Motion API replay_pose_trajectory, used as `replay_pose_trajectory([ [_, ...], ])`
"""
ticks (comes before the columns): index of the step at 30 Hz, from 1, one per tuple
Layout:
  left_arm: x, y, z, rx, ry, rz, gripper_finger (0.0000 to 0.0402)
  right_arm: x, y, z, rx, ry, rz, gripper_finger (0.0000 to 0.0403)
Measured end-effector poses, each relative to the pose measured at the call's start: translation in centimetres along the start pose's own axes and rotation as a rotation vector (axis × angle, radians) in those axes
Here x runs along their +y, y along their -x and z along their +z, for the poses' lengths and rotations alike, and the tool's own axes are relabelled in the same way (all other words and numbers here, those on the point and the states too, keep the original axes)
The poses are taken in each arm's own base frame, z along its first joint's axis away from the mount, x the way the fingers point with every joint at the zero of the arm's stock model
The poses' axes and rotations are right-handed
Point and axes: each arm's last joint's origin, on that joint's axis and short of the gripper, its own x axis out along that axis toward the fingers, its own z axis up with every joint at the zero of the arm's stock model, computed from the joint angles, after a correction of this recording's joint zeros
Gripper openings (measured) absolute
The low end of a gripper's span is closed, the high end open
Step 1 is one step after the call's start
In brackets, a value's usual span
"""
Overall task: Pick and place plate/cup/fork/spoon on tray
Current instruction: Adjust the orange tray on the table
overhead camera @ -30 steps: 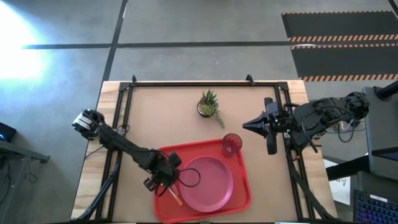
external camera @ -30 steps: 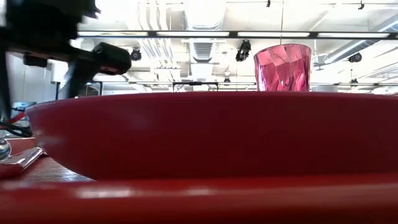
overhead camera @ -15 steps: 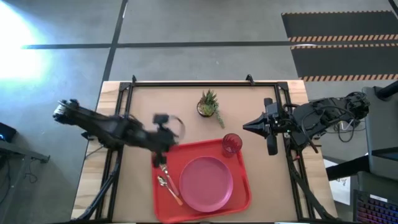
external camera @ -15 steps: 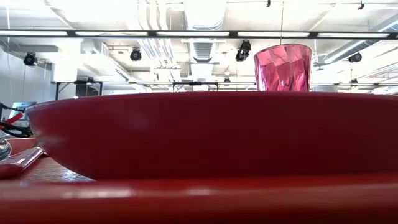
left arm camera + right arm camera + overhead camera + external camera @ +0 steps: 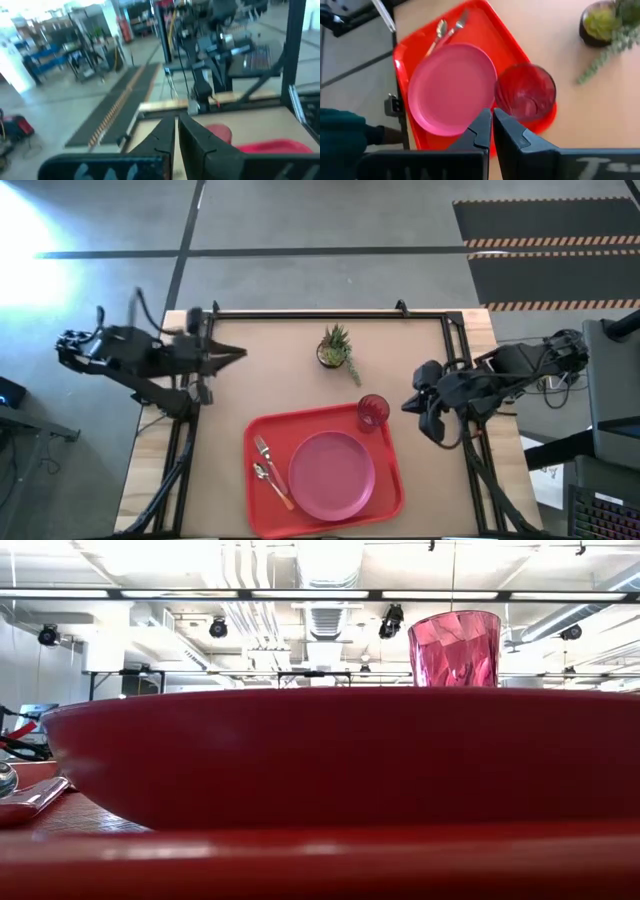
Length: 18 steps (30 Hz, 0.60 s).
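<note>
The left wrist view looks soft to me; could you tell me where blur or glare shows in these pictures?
Left wrist view: room smeared, the left gripper's fingers fairly sharp. High view: floor glare at top left, left arm streaked. Right wrist view: the potted plant is soft, the cup only slightly. Low view: the tray rim blurs up close.

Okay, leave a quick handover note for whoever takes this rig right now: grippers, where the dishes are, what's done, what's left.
Left gripper: shut, empty, at the table's left edge, away from the tray.
Right gripper: shut, empty, just right of the cup.
Plate lies in the tray's middle. Cup stands upright in the tray's far right corner. Fork and spoon lie along the tray's left side, beside the plate.
Done: all four items are on the tray.
Left: nothing apparent except parking the arms.
</note>
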Motion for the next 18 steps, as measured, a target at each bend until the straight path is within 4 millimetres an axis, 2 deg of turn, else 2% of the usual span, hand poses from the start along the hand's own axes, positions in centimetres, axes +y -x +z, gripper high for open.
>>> replay_pose_trajectory([
  [3, 0.7, 0.9, 0.5, -0.061, -0.025, 0.012, 0.0006, 0.1, 0.6, 0.3, -0.057, 0.043, 0.013, 0.0009],
  [6, 1.2, 1.7, 0.9, -0.097, -0.049, 0.020, 0.0006, -0.2, 2.2, 0.9, -0.162, 0.100, -0.003, 0.0009],
  [14, 1.7, 2.6, 0.4, -0.101, -0.066, 0.022, 0.0006, -2.2, 8.9, 0.8, -0.449, 0.144, -0.023, 0.0009],
  [18, 1.8, 2.8, 0.4, -0.104, -0.064, 0.022, 0.0006, -4.4, 13.1, -0.7, -0.583, 0.137, 0.049, 0.0009],
])
